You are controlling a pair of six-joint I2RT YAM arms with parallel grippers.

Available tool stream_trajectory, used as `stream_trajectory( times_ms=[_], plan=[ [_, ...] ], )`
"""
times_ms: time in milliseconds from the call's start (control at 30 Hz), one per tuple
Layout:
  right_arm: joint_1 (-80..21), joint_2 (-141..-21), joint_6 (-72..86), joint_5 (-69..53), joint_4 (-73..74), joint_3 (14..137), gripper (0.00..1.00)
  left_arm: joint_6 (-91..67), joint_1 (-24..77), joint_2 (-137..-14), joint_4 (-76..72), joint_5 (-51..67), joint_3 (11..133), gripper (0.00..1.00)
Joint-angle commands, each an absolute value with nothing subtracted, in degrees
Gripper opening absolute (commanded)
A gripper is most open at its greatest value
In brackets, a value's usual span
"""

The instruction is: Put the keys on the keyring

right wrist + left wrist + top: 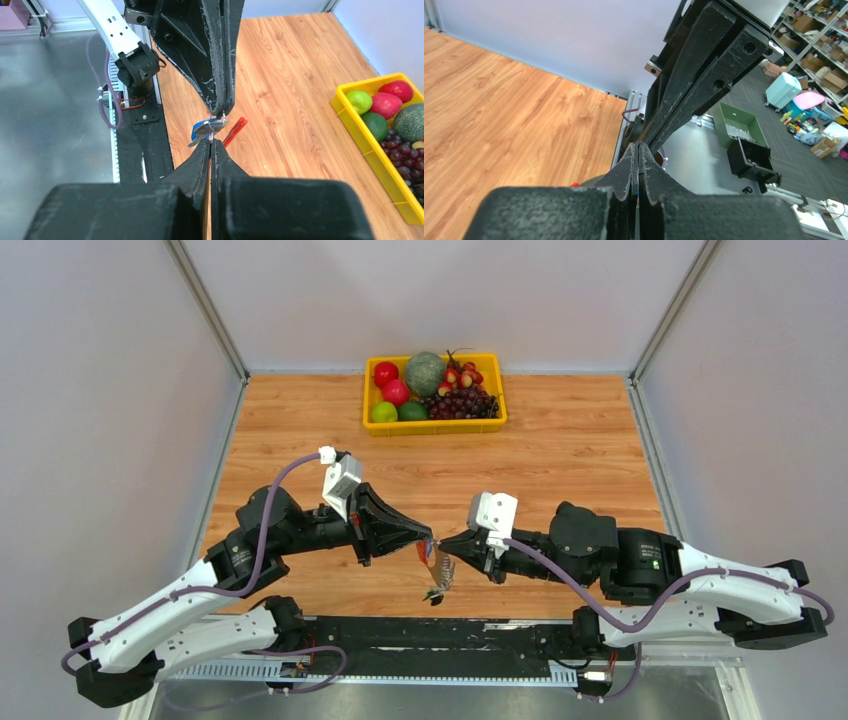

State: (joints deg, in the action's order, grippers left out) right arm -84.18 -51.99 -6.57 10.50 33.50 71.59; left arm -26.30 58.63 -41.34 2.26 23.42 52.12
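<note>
My left gripper and right gripper meet tip to tip above the table's front edge, both shut. In the right wrist view the small silver keyring sits between my right gripper and the left gripper above it, and both tips pinch it. The blue key hangs at the ring's left. The red key slants away at its right. From above, the red key and the grey feathery charm dangle below the tips. In the left wrist view my left gripper is pressed shut and the ring is hidden.
A yellow tray of fruit stands at the back middle of the wooden table; it also shows in the right wrist view. Grey walls close in the left, right and back. A black rail runs along the front edge.
</note>
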Motion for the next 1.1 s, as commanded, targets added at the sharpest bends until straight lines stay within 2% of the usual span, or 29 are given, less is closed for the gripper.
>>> stream_trajectory(
  times_ms=[0,633,1067],
  plan=[
    [-84.0,-48.2,-9.8,11.8,27.7,69.8,0.0,-27.0,58.5,-40.5,0.4,24.0,52.0,0.0],
    [-84.0,-41.6,-15.6,5.6,7.3,60.6,0.0,-28.5,58.5,-40.9,-3.7,24.3,50.2,0.0],
    [-84.0,-42.2,-16.6,3.1,-6.3,55.3,0.0,-29.6,58.5,-41.6,-4.9,24.8,49.7,0.01]
  ],
)
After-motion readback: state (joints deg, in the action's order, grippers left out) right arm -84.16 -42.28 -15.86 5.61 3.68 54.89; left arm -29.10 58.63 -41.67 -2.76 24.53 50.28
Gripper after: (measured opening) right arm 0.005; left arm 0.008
